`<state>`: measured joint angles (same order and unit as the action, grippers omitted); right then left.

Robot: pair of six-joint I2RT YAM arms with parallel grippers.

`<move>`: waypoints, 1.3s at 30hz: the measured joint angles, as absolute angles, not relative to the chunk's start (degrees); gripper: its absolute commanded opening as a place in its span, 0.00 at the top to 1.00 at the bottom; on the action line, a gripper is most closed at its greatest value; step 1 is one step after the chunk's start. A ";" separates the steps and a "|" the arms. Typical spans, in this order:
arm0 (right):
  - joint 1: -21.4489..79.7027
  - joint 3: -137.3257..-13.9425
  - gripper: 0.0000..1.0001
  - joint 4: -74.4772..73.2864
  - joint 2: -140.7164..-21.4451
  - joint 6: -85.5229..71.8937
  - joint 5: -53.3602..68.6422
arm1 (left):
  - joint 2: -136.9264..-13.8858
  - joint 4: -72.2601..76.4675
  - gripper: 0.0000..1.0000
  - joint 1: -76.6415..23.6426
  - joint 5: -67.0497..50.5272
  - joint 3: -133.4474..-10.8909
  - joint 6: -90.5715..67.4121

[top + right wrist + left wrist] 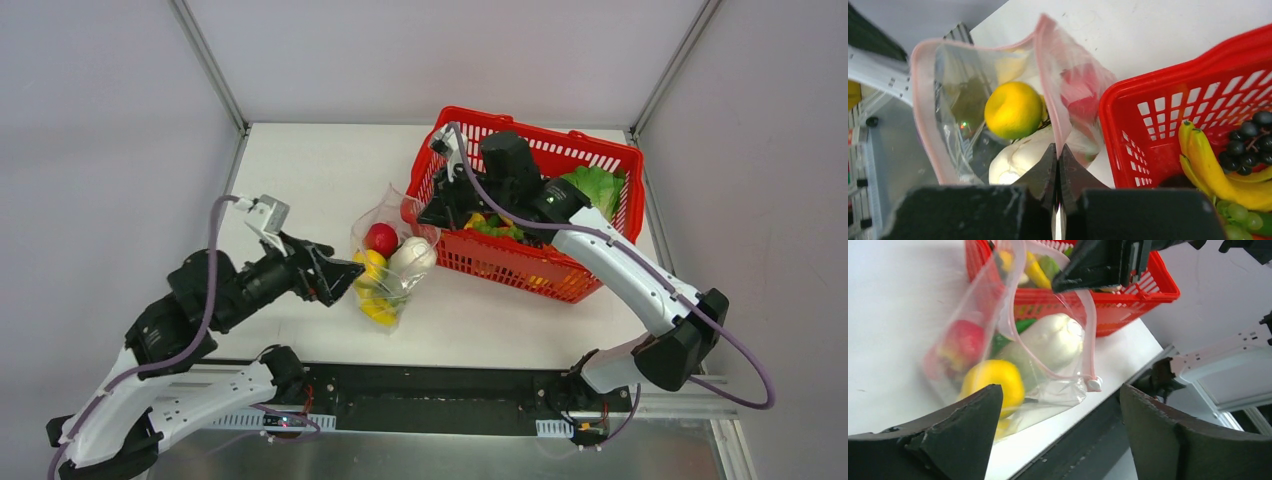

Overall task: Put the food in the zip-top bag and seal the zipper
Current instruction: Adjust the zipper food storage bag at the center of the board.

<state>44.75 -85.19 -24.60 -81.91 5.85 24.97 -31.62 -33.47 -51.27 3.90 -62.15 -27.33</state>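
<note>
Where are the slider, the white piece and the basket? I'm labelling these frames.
slider (1093, 384), left wrist view, its white body.
white piece (1055, 340), left wrist view, its middle.
basket (510, 262), top view, its near mesh wall.

Lab booth, grey panels (100, 100), aluminium frame (210, 65)

- Top external: was set above and behind the arm bases (287, 366), faced down over the table (300, 170); the whole scene was taken in from afar.
- Left wrist: was set low and close, faced across its fingers (958, 430) at the zip-top bag (1058, 390) and red basket (1143, 300).
- Right wrist: was set very close, faced down into the bag mouth.
- Bag and basket were shared by all views.
</note>
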 measured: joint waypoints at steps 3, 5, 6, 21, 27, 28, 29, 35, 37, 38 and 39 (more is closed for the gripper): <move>43.42 -85.97 1.00 -26.06 -82.52 10.15 30.89 | -29.32 -35.88 0.07 -51.27 7.44 -64.86 -24.18; 43.00 -87.50 1.00 -27.73 -83.22 12.73 34.92 | -28.21 -37.28 0.06 -51.27 9.87 -67.11 -21.61; 42.85 -88.31 1.00 -28.38 -83.53 13.91 37.12 | -28.03 -37.87 0.06 -51.27 11.05 -68.14 -20.53; 40.84 -96.47 1.00 -44.64 -82.76 30.33 57.87 | -28.08 -40.86 0.03 -51.27 15.68 -68.88 -13.47; 40.84 -98.28 1.00 -53.54 -85.21 37.34 59.31 | -28.58 -37.34 0.02 -51.27 4.14 -64.40 -8.86; 40.84 -99.59 1.00 -55.53 -86.72 38.81 59.57 | -29.23 -36.69 0.02 -51.27 1.91 -63.57 -7.75; 40.86 -101.36 1.00 -57.76 -88.77 40.45 59.99 | -30.37 -35.88 0.02 -51.27 0.08 -62.74 -6.37; 40.84 -108.77 1.00 -67.48 -97.23 48.56 61.39 | -36.40 -29.98 0.01 -51.27 -7.03 -56.38 2.37; 40.84 -109.10 1.00 -69.34 -97.91 50.13 61.45 | -37.34 -29.65 0.01 -51.27 -10.00 -55.33 4.71; 40.84 -109.10 1.00 -69.95 -98.02 50.63 61.49 | -37.78 -29.52 0.01 -51.27 -11.42 -55.31 5.67; 40.86 -109.10 1.00 -70.63 -98.08 51.27 61.58 | -38.00 -28.93 0.01 -51.27 -12.99 -55.31 6.79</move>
